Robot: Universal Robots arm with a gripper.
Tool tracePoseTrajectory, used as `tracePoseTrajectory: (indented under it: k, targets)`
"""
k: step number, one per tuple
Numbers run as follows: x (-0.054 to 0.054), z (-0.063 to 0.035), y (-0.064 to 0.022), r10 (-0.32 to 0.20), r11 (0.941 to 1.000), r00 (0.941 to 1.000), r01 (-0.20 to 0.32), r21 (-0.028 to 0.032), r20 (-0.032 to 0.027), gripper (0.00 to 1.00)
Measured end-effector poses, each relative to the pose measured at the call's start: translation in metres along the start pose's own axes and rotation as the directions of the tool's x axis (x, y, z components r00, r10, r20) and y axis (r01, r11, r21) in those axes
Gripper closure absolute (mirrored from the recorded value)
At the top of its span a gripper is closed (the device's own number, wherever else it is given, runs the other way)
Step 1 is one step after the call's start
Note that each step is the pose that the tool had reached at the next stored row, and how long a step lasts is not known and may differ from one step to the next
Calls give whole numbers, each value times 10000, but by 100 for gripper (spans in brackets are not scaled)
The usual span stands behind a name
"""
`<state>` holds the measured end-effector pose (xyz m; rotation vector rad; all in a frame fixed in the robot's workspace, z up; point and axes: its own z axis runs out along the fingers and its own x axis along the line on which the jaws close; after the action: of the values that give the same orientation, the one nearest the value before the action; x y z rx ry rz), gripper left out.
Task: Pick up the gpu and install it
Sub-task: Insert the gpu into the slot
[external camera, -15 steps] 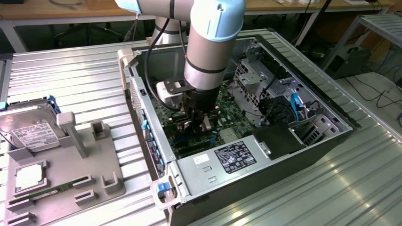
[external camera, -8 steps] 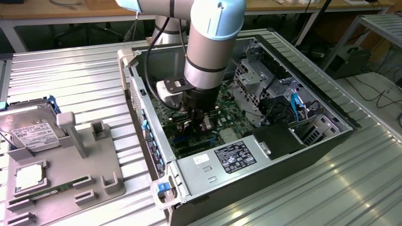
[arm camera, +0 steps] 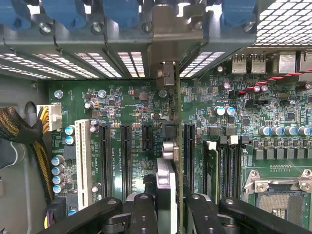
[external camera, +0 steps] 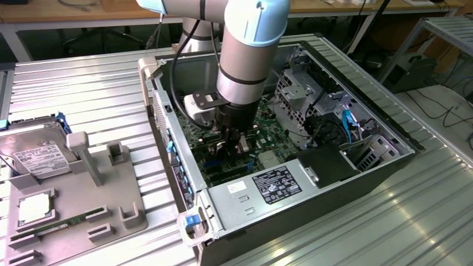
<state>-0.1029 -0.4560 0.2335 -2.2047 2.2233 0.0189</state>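
We are seeing the claw [arm camera: 168,204] reaching down inside the open computer case [external camera: 369,172], its fingers [arm camera: 144,214] pinching the gpu [arm camera: 176,146] edge-on over the green motherboard [arm camera: 126,102]. The card is standing upright among the black expansion slots [arm camera: 126,151], its metal bracket [arm camera: 168,34] lying against the case's rear slot openings. On the exterior view's left, a hard drive [external camera: 37,155] is sitting in a grey holder [external camera: 81,216] on the tabletop [external camera: 88,94].

The table [external camera: 88,88] is ribbed, shiny metal. The case [external camera: 296,194] is dull grey sheet metal with perforated parts. The motherboard [arm camera: 126,102] is glossy green. The tray [external camera: 81,221] looks like matt grey plastic.
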Motion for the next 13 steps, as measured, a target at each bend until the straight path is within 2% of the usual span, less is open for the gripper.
tracePoseTrajectory:
  k: [9, 13]
  targets:
    - [-5, 2, 0, 0, 10000, 10000, 0, -1, -3, 72]
    - [-4, 34, 0, 0, 10000, 10000, 0, -3, -4, 72]
